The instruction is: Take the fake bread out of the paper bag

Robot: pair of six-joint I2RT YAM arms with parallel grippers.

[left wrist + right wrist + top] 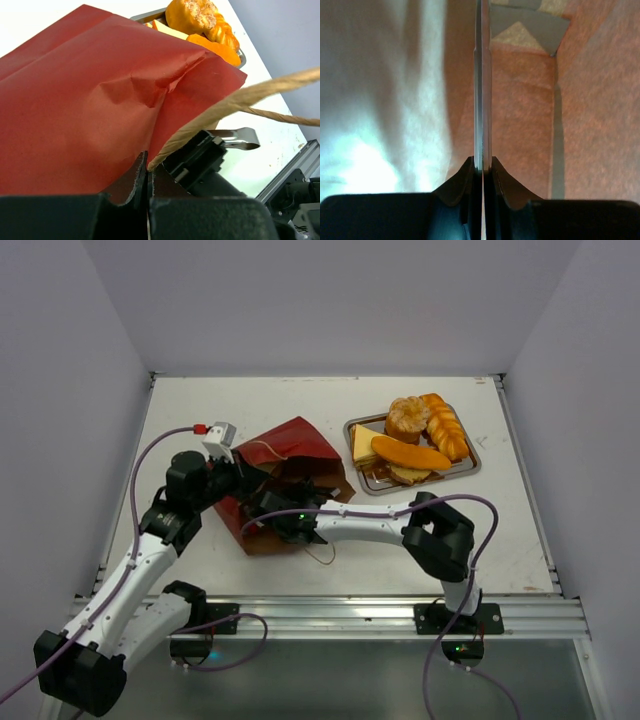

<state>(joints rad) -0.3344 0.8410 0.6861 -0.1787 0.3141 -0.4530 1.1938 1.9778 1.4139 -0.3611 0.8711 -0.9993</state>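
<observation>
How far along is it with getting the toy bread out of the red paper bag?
Done: several glossy orange toy breads lie on the shiny metal tray. In hand: the left gripper pinches the dark red paper bag at its edge, and the right gripper is inside it, fingers closed on metal tongs with no bread between them. Left to do: the right wrist camera shows only the tongs and brown paper, so whether any bread remains is unclear.

the right claw (482, 55), fingers closed on metal tongs, sits inside the paper bag (592, 130).
</observation>
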